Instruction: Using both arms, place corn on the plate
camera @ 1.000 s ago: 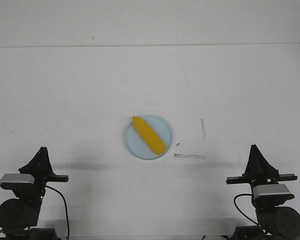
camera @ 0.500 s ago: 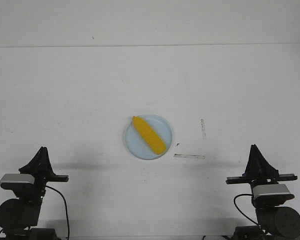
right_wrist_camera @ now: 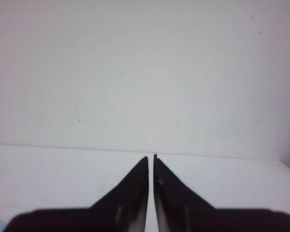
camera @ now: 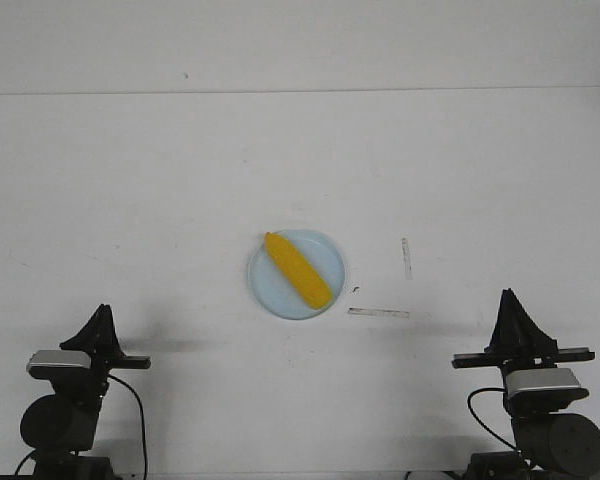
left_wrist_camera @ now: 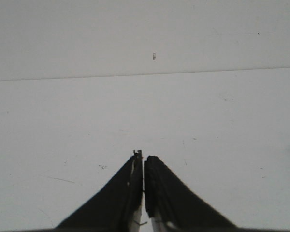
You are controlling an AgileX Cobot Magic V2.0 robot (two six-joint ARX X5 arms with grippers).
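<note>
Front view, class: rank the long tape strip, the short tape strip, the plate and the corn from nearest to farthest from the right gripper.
From the right gripper:
1. Long tape strip, lying flat just toward the plate.
2. Short tape strip, farther up the table; close to the first, but slightly farther.
3. Plate, at mid-table.
4. Corn, lying diagonally on the plate, reaching toward its far side.
</note>
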